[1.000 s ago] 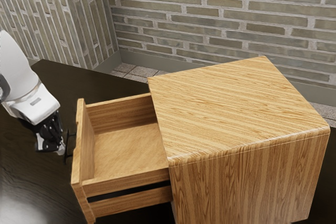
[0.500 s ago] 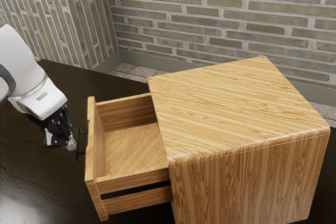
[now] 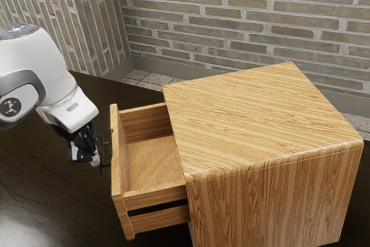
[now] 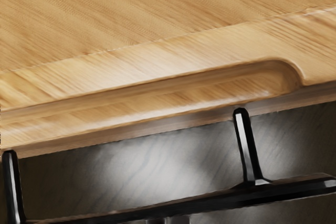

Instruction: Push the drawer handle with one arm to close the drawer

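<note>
In the exterior view my gripper (image 3: 96, 161) is shut, its tips at the outer side of the black handle (image 3: 103, 155). The handle stands out from the front of the wooden drawer (image 3: 117, 166), which is partly pulled out of the wooden cabinet (image 3: 263, 120). The drawer's inside shows bare wood. In the wrist view the handle bar (image 4: 210, 201) runs beside the drawer front (image 4: 157, 103), with two posts, and my gripper's tips (image 4: 167, 220) are against the bar, close together at the lower edge.
The dark table (image 3: 40, 195) lies under the arm and the drawer. Behind it rises a brick wall (image 3: 231, 27), with a strip of tiled floor (image 3: 156, 79) at its foot.
The drawer has slid toward the cabinet, so less of it stands out. My gripper and arm have moved along with it toward the exterior view's right, staying at the handle.
</note>
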